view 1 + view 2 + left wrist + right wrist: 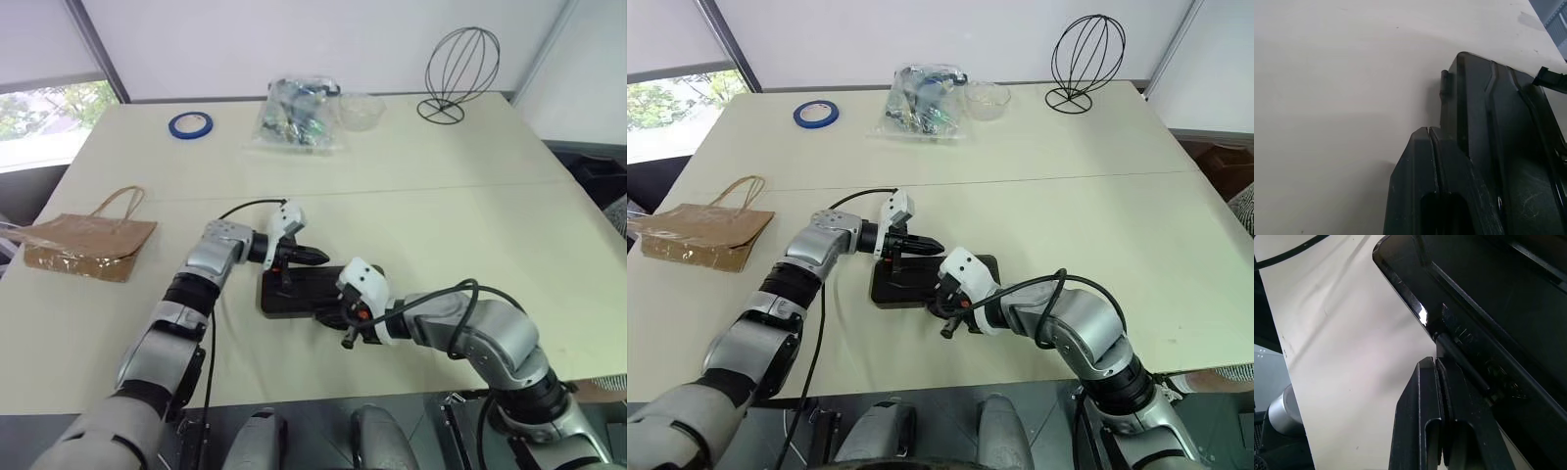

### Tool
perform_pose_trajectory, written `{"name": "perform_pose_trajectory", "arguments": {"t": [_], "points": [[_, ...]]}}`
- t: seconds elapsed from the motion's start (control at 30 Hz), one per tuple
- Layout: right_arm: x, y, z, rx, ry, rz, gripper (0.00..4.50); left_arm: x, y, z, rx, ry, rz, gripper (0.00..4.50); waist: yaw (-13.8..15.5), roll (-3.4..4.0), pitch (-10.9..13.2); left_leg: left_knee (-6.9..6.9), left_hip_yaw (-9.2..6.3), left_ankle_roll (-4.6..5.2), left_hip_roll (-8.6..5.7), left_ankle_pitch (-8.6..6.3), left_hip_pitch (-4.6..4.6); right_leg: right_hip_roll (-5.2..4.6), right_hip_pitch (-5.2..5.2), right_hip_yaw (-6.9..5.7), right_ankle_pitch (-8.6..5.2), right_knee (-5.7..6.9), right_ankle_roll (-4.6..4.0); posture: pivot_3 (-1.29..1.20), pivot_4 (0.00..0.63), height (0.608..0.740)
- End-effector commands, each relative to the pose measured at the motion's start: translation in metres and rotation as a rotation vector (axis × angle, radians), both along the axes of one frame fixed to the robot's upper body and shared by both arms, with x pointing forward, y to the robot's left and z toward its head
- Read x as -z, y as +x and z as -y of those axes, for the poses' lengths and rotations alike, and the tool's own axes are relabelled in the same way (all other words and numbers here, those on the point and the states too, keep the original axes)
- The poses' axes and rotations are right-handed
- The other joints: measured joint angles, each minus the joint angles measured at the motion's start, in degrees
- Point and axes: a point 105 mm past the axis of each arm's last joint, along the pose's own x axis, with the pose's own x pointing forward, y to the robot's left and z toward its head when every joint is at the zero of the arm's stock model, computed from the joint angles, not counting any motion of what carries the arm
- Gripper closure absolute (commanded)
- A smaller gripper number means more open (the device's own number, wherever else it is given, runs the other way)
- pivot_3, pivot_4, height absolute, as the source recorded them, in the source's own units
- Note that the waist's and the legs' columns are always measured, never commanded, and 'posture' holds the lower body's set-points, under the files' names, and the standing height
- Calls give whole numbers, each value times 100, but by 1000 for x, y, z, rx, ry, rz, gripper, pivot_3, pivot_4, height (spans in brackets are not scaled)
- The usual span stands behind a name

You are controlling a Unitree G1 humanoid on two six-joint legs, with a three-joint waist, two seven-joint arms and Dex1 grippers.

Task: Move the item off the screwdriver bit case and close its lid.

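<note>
The dark screwdriver bit case (294,292) lies flat on the cream table near the front, between my two grippers. Its smoky lid (1508,127) lies over the tray, with the small black latch tab (1446,84) on the long edge; I cannot tell whether it is latched. My left gripper (313,258) is shut, points right and hovers just above the case's far edge. My right gripper (341,315) is shut, with its tips at the middle of the case's near long edge. The item is out of view.
At the table's far side are a blue tape roll (190,124), a clear plastic bag of parts (297,115), a clear bowl (361,110) and a black wire stand (458,73). A brown paper bag (90,242) lies at the left. The table's front edge is close behind my arms.
</note>
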Motion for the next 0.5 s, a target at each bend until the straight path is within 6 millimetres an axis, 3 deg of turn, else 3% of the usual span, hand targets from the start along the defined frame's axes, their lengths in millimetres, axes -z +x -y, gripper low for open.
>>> {"name": "perform_pose_trajectory", "arguments": {"t": [0.03, 0.5], "points": [[7, 4, 4, 31, -45, 16, 4447, 11, -7, -2, 30, 35, -3, 4500, 1, 0, 0, -1, 0, 0, 0, 0, 5, 0, 4, 0, 0, 0, 0, 0, 150, 740], [1, 19, 9, 81, -109, 164, 4447, 45, -26, -9, 72, 115, -40, 4500, -47, 0, -9, -14, -2, 9, 8, -5, 48, 4, 29, 6, 0, 0, 0, 0, 150, 740]]}}
